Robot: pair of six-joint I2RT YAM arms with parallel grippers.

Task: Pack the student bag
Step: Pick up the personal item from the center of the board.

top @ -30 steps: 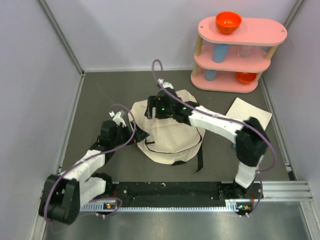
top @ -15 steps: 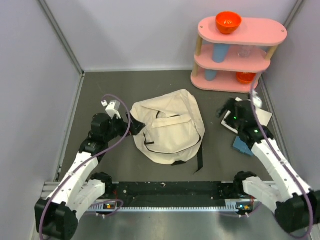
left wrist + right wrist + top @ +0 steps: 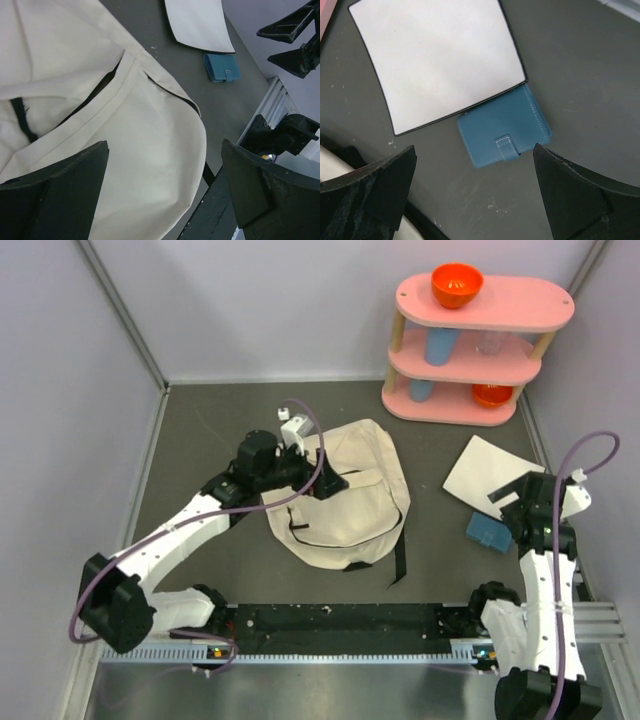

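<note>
The beige student bag lies flat in the middle of the dark table, with black straps and zipper trim. My left gripper hovers open over its upper part; the left wrist view shows the cloth between my wide-open fingers, holding nothing. A blue wallet lies right of the bag, touching a white notebook. My right gripper is open and empty above the wallet and notebook. Both also show in the left wrist view: wallet, notebook.
A pink three-tier shelf stands at the back right with an orange bowl on top, a blue cup and another orange bowl below. Walls close in left and right. A black rail runs along the near edge.
My left arm has swung right and forward over the bag. My right arm has left the bag, pulled back to the right and now hangs over the wallet.
</note>
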